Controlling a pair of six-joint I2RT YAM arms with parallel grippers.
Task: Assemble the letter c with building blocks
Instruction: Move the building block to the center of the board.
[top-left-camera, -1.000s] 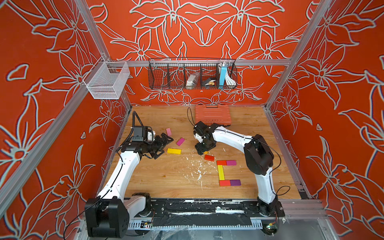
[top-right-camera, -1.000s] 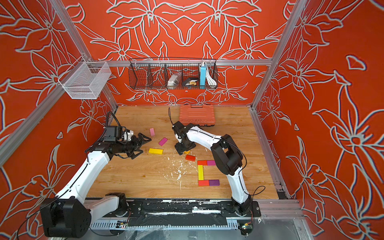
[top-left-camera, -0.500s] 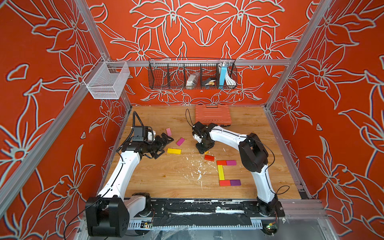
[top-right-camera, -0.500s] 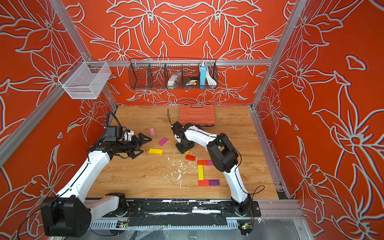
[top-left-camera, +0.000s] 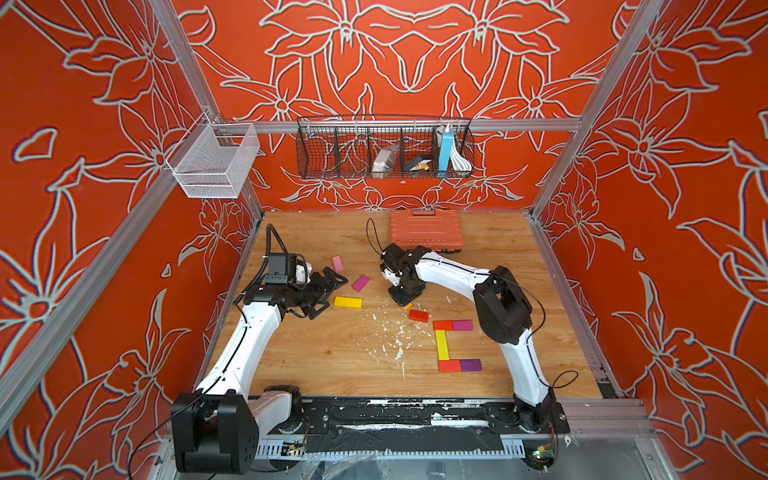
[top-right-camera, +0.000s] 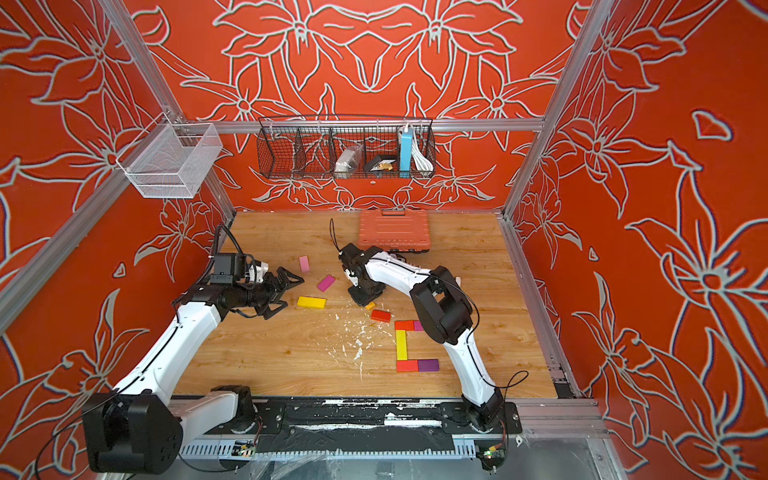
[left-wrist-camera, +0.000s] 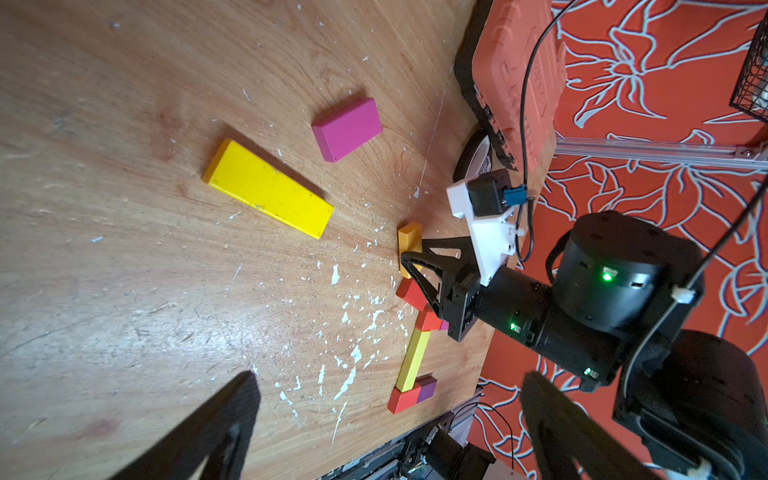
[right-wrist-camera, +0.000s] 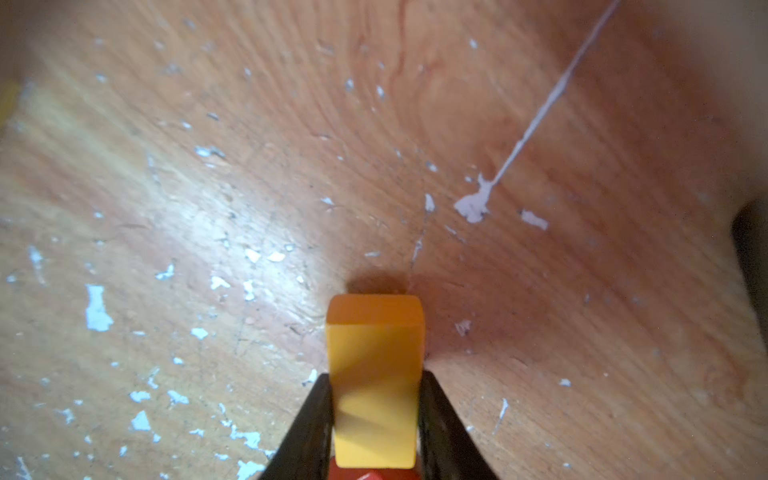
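Note:
My right gripper (right-wrist-camera: 376, 380) is shut on a small orange block (right-wrist-camera: 374, 365), low over the wooden floor in the right wrist view. In both top views only a corner of that orange block (top-left-camera: 408, 306) shows under the right gripper (top-left-camera: 405, 297). A loose red block (top-left-camera: 418, 316) lies just beside it. Toward the front right lies a C-shaped group: red (top-left-camera: 443, 325) and magenta (top-left-camera: 462, 325) blocks, a yellow upright (top-left-camera: 441, 345), then red (top-left-camera: 449, 365) and purple (top-left-camera: 471, 365). My left gripper (top-left-camera: 334, 293) stands open and empty next to a long yellow block (top-left-camera: 348, 302).
A magenta block (top-left-camera: 360, 283) and a pink block (top-left-camera: 337, 264) lie loose beyond the left gripper. The large orange case (top-left-camera: 426, 230) sits against the back wall. White flecks (top-left-camera: 399, 353) litter the floor's middle. Wire baskets (top-left-camera: 384, 149) hang on the back wall.
The right gripper's jaws have closed onto the orange block, and its wrist has shifted slightly. The left arm has stayed still and open.

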